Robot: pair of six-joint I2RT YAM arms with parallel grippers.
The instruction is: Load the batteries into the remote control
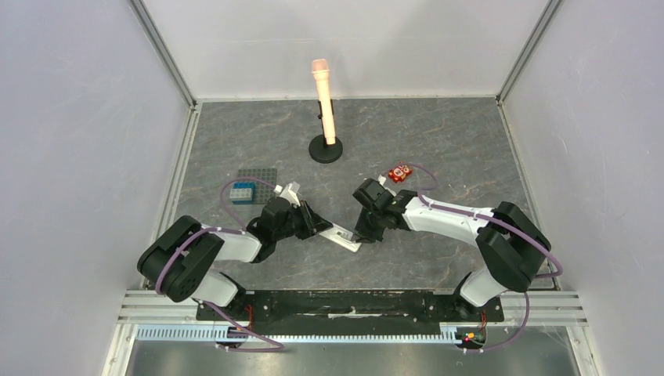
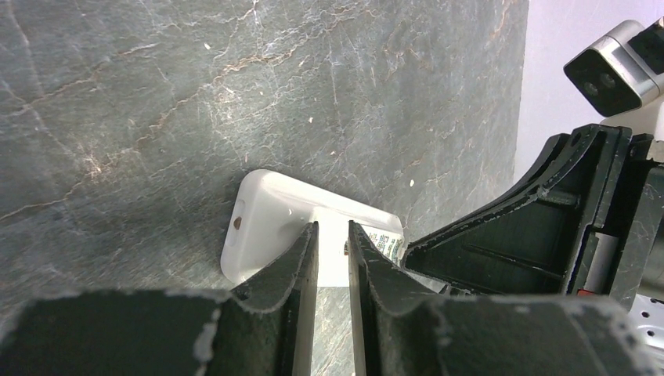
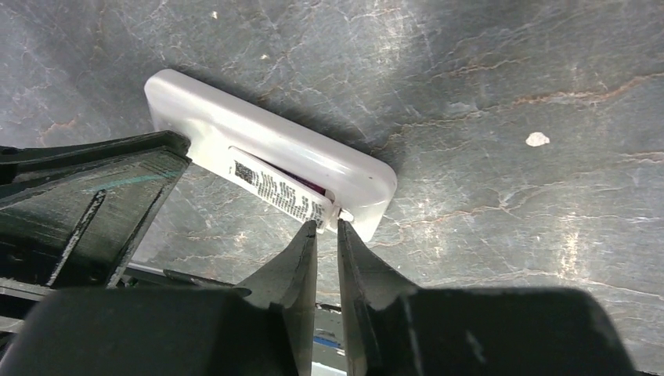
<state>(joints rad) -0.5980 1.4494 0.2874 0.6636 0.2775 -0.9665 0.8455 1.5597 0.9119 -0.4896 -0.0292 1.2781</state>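
Note:
The white remote control (image 1: 344, 237) lies back up on the dark table between my two arms. My left gripper (image 1: 317, 225) is shut on its left end. In the left wrist view the remote control (image 2: 266, 227) shows white between the narrow jaws of that gripper (image 2: 333, 227). My right gripper (image 3: 327, 225) has its tips pinched on the end tab of the labelled battery cover (image 3: 278, 186). The cover is slightly raised over a dark slot in the remote control (image 3: 266, 137). The batteries are hidden or out of view.
A pink rod on a black round base (image 1: 326, 149) stands at the back centre. A small red block (image 1: 401, 172) lies behind my right gripper (image 1: 364, 233). A grey studded plate (image 1: 262, 176) with a blue brick (image 1: 241, 192) sits behind my left arm. White walls enclose the table.

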